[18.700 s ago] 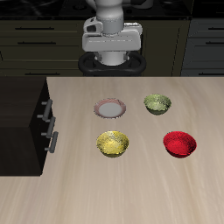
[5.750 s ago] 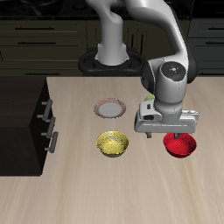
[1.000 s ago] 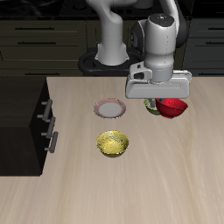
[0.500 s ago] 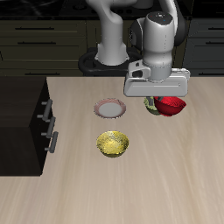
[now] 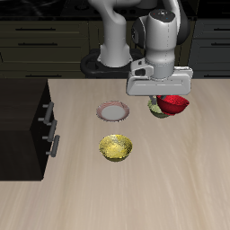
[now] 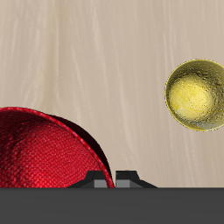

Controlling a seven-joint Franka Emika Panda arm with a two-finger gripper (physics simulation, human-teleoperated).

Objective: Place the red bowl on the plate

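My gripper (image 5: 164, 95) is shut on the red bowl (image 5: 174, 105) and holds it in the air above the table, over the olive-green bowl (image 5: 156, 109). The red bowl fills much of the wrist view (image 6: 48, 149), hanging tilted from the fingers. The plate (image 5: 112, 110), pale in the centre with a reddish-pink rim, lies on the table beside the olive-green bowl, apart from my gripper. The fingers show below the gripper body in the exterior view.
A yellow bowl (image 5: 116, 146) stands nearer the table's front edge than the plate; it also shows in the wrist view (image 6: 199, 94). A dark cabinet with handles (image 5: 25, 121) stands at the table's side.
Over the last second my gripper has carried the red bowl a little sideways toward the plate, staying at about the same height. Long before, the bowl sat on the table.
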